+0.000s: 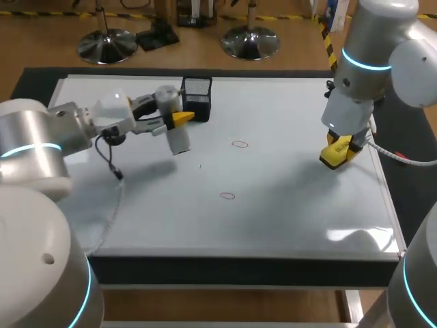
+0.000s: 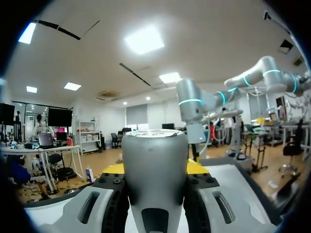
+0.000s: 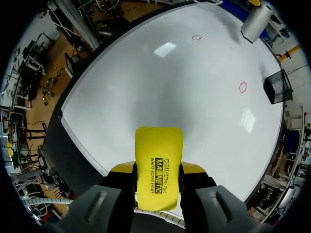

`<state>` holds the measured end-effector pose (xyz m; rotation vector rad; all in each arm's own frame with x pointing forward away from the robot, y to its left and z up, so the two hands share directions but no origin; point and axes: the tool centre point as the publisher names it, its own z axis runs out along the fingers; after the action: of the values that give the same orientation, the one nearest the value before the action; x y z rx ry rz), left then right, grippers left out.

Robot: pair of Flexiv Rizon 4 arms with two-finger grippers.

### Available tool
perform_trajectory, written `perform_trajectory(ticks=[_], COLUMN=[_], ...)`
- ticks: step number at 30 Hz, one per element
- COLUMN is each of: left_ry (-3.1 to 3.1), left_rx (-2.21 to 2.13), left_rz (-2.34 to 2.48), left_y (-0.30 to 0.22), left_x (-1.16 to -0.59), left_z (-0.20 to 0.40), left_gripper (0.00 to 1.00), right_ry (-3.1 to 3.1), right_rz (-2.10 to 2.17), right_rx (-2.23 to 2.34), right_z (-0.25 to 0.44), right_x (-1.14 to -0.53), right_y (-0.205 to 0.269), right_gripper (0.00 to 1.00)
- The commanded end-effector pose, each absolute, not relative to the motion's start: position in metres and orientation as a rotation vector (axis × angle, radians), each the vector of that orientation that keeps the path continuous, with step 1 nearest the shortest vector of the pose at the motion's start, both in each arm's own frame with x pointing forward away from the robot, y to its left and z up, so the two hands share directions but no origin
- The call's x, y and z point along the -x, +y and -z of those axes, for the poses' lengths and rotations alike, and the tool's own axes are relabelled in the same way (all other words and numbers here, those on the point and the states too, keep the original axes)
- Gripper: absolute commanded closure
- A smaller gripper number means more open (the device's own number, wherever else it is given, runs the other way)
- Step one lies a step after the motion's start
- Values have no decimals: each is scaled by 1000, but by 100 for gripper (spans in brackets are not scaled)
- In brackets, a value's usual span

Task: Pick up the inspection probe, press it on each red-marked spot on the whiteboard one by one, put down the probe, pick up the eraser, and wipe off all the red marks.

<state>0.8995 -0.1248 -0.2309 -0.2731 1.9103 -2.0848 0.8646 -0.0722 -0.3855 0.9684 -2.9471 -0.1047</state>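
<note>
Near red mark [image 1: 227, 196]: lower middle of the frame, on the whiteboard [image 1: 287, 225].
Far red mark [image 1: 240, 144]: mid-frame, right of the probe's lower end.
Right pincer [image 1: 339, 152]: right side, clamped on the yellow eraser [image 1: 333, 157]; whether it touches the board is unclear.
Left pincer [image 1: 176, 120]: upper left, clamped on the inspection probe [image 1: 179, 140], whose long axis is near upright; it is the arm nearer both marks.
Mesh basket [image 1: 196, 96]: just behind the probe.
Hidden: probe tip.
</note>
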Motion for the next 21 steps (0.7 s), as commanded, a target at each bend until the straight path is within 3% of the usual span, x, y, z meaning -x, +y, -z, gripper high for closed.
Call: perform_trajectory(ticks=[1,21], left_ry=[1984,2138], left_rx=[137,-97], left_rz=[2166,2289], left_y=[-161,-243], left_x=[-920,-945], left_z=[237,256], left_gripper=[100,100], right_ry=[-2945,-2945], right_rz=[102,102], right_rx=[-971,-971], right_z=[385,385], right_x=[-865,-865], right_y=[-73,-73], right_gripper=[100,100])
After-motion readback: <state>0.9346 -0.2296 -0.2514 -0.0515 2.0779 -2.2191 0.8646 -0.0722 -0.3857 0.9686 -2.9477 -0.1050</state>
